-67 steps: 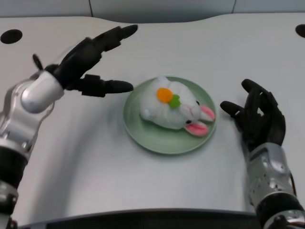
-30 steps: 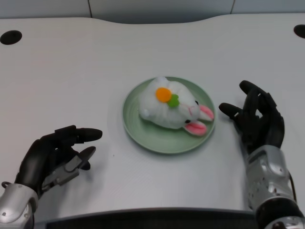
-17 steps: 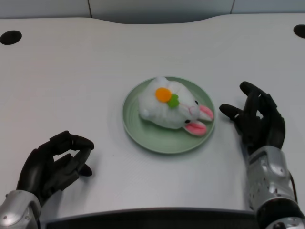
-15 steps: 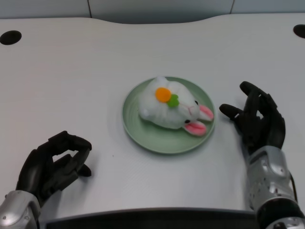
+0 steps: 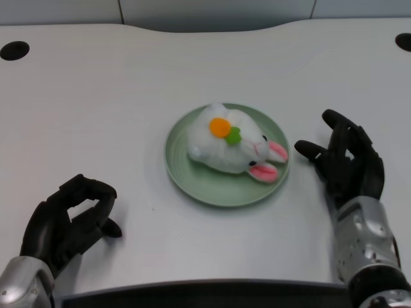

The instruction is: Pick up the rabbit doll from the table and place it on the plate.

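Since the earliest frame, where it hovered spread above the table left of the plate, the black many-fingered left hand has drawn back to the near left corner and curled its fingers inward on nothing; in the last half second it barely shifted. One round pale green plate sits mid-table, well apart from that hand. One white plush rabbit doll with an orange and green patch lies on the plate, its long axis running from upper left to lower right, pink-lined ears pointing lower right toward the idle right hand. The white table bears two dark holes at its far corners.
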{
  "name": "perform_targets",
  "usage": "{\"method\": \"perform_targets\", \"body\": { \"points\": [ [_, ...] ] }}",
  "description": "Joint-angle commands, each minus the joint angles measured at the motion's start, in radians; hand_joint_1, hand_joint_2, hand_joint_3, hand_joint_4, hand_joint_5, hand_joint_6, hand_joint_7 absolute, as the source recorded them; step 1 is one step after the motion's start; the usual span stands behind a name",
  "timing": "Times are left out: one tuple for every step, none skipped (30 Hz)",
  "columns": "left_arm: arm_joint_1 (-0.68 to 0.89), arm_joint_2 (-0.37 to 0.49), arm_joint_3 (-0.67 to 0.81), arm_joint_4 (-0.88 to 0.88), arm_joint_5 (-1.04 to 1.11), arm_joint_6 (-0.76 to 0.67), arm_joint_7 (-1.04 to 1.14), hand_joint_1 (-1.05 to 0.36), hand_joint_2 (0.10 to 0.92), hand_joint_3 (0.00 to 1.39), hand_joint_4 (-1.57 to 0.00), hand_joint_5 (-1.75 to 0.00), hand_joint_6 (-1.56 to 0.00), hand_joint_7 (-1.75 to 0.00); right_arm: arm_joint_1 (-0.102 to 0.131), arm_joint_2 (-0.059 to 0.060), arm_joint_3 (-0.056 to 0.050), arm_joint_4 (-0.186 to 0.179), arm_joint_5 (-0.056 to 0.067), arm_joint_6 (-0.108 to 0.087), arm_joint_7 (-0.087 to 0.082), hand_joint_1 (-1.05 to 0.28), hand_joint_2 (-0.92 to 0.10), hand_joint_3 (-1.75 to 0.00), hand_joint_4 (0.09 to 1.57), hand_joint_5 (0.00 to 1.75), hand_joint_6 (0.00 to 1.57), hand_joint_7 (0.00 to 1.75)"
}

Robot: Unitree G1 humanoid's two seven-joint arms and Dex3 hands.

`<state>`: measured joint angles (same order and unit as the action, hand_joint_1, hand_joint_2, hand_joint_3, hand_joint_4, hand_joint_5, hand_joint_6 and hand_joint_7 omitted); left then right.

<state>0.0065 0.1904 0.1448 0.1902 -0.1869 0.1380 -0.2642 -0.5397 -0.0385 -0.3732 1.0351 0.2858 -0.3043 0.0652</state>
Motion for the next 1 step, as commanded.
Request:
{"method": "perform_targets", "body": {
  "points": [
    [0.01,-0.009,-0.004,0.004,0.0,0.03,0.012,-0.4,0.921,0.42,-0.61,-1.75,-0.46,-1.6,-0.016,-0.006,-0.015,0.04,0.011,-0.016,0.0,-0.41,-0.92,-0.54,0.46,1.15,0.39,0.89]
  ]
}}
